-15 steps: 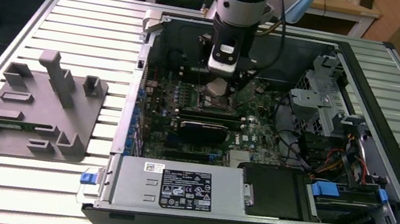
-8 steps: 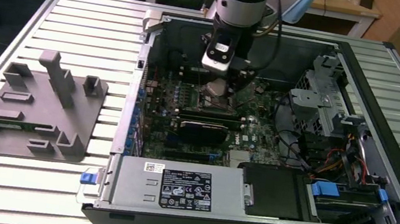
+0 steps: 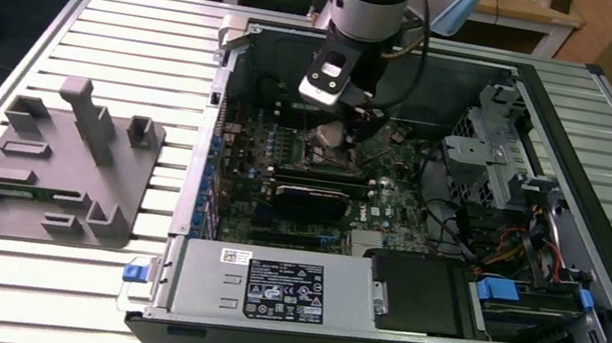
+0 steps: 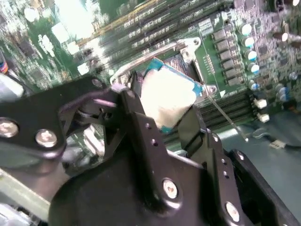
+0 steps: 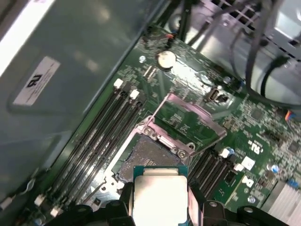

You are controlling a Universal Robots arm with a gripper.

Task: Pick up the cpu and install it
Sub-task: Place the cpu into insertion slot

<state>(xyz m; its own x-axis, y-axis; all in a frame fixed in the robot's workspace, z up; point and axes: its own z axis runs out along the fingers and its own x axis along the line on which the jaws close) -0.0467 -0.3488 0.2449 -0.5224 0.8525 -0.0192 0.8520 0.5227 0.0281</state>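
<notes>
The cpu (image 5: 160, 197) is a flat square chip with a silvery top and a thin blue-green rim. It is held between my gripper's two black fingers (image 5: 195, 201). In the second wrist view the cpu (image 4: 167, 94) sits tilted in the grip, with the gripper (image 4: 164, 113) shut on its two opposite edges. It hangs just above the open black socket (image 5: 148, 155), whose metal load plate (image 5: 188, 117) is flipped up. In the exterior view the gripper (image 3: 352, 126) reaches down into the open computer case over the motherboard socket (image 3: 330, 143).
Memory slots (image 5: 108, 127) run beside the socket, and its thin metal lever (image 4: 225, 117) sticks out. A grey power supply box (image 3: 270, 289) with a white label stands at the case front, and a drive cage (image 3: 502, 164) at the exterior view's right. A grey fixture (image 3: 53, 161) lies on the slatted table.
</notes>
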